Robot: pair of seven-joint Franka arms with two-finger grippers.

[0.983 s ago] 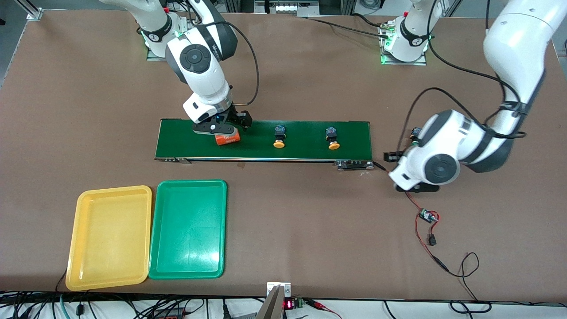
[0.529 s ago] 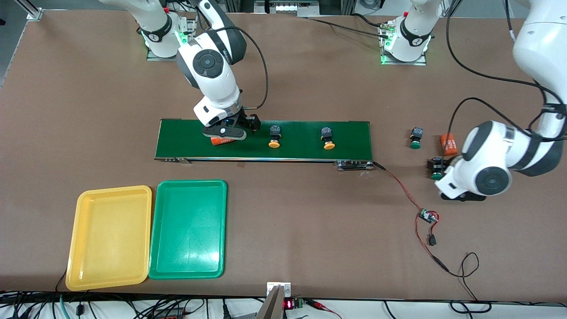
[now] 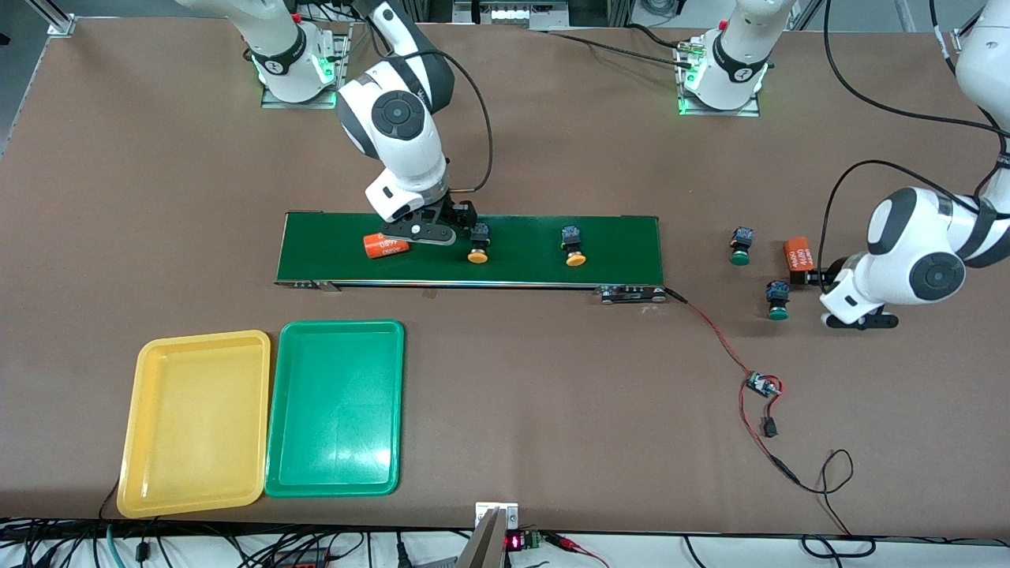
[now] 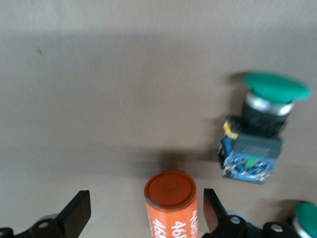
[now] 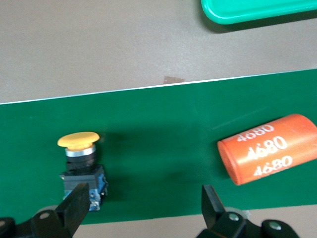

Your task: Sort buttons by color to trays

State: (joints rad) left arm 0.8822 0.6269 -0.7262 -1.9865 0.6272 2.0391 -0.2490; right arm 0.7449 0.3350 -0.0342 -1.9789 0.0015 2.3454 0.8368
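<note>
Two yellow-capped buttons (image 3: 476, 244) (image 3: 574, 247) lie on the dark-green belt (image 3: 615, 237). My right gripper (image 3: 446, 225) hangs open over the belt, between an orange "4680" cylinder (image 3: 386, 245) and the closer yellow button (image 5: 81, 163); nothing is between its fingers (image 5: 74, 203). Two green-capped buttons (image 3: 739, 245) (image 3: 777, 300) lie on the table toward the left arm's end. My left gripper (image 3: 821, 276) is open there, low over a second orange cylinder (image 4: 171, 198) that sits between its fingers untouched. The yellow tray (image 3: 193, 422) and green tray (image 3: 335, 408) sit side by side near the front camera.
A red-and-black wire with a small circuit board (image 3: 761, 385) trails from the belt's end across the table. A corner of the green tray (image 5: 257, 10) shows in the right wrist view. One green button (image 4: 260, 129) lies just past the cylinder in the left wrist view.
My right gripper moved along the belt off the cylinder toward the yellow button. Belt items drifted toward the right arm's end. My left arm swung outward, uncovering the green buttons and second cylinder.
</note>
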